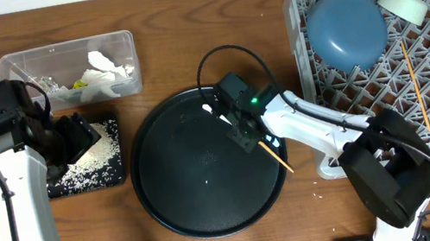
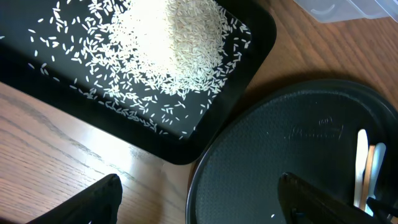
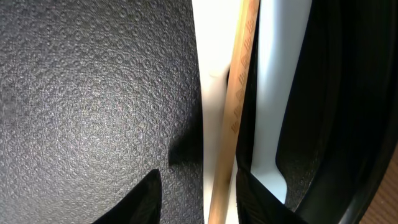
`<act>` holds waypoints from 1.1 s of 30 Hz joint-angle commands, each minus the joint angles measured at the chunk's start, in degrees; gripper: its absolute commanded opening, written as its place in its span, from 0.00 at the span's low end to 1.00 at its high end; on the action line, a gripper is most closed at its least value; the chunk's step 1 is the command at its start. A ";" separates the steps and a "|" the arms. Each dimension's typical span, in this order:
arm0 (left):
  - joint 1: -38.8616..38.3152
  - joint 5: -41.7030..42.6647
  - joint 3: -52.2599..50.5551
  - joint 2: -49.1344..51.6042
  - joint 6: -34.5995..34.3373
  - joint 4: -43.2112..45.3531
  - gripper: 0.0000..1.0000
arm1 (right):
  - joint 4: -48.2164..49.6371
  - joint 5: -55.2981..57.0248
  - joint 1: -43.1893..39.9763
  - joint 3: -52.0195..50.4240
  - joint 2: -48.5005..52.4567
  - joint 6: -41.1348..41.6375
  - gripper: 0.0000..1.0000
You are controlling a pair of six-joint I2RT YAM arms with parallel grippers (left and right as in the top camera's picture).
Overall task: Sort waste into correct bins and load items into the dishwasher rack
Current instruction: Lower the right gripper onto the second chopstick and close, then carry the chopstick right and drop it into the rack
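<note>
Right gripper (image 3: 198, 176): my fingers stood part-open astride one wooden chopstick (image 3: 235, 93), white spoon (image 3: 211, 37) just beside it, nothing clamped; left gripper (image 2: 199, 190): fingers spread wide, empty, rice (image 2: 174, 43) on the black tray (image 2: 252, 37) beyond their tips.

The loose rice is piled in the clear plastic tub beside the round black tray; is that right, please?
Not quite: the loose rice is piled in the shallow black rectangular tray, beside the round black tray. The left wrist view shows it.
</note>
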 commanded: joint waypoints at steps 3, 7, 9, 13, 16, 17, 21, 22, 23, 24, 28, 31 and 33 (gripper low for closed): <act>0.13 -0.13 -0.35 -0.04 -0.28 -0.13 0.81 | 0.04 0.61 0.33 -1.36 -0.87 1.09 0.31; 0.13 -0.13 -0.35 -0.04 -0.28 -0.11 0.81 | 0.22 0.61 0.33 -1.97 -0.87 1.29 0.23; 0.13 -0.13 -0.35 -0.04 -0.28 -0.13 0.81 | 0.26 0.61 0.33 -1.97 -0.87 1.29 0.18; 0.13 -0.13 -0.35 -0.04 -0.28 -0.13 0.81 | 0.44 0.61 0.33 -1.97 -0.87 1.51 0.05; 0.13 -0.13 -0.35 -0.04 -0.28 -0.13 0.82 | 0.46 0.61 0.33 -1.97 -0.87 2.62 0.01; 0.13 -0.13 -0.35 -0.04 -0.31 -0.13 0.82 | 0.46 0.61 0.33 -1.95 -0.90 3.28 0.01; 0.13 -0.13 -0.35 -0.04 -0.28 -0.11 0.81 | -0.59 0.59 0.31 -0.85 -2.01 3.45 0.01; 0.13 -0.13 -0.35 -0.04 -0.31 -0.13 0.81 | -1.29 0.61 0.31 -0.11 -2.84 3.45 0.01; 0.13 -0.13 -0.35 -0.04 -0.28 -0.13 0.81 | -1.86 0.61 0.31 0.63 -3.74 3.43 0.01; 0.13 -0.13 -0.35 -0.04 -0.28 -0.13 0.81 | -2.47 0.61 0.26 1.68 -5.25 3.41 0.01; 0.13 -0.13 -0.35 -0.04 -0.31 -0.11 0.82 | -2.80 0.63 -0.57 4.20 -11.78 3.39 0.01; 0.13 -0.13 -0.35 -0.04 -0.28 -0.13 0.82 | -2.89 1.70 -2.49 4.81 -17.44 3.39 0.01; 0.13 -0.13 -0.35 -0.04 -0.28 -0.11 0.81 | -3.78 2.80 -4.28 4.81 -20.33 3.37 0.01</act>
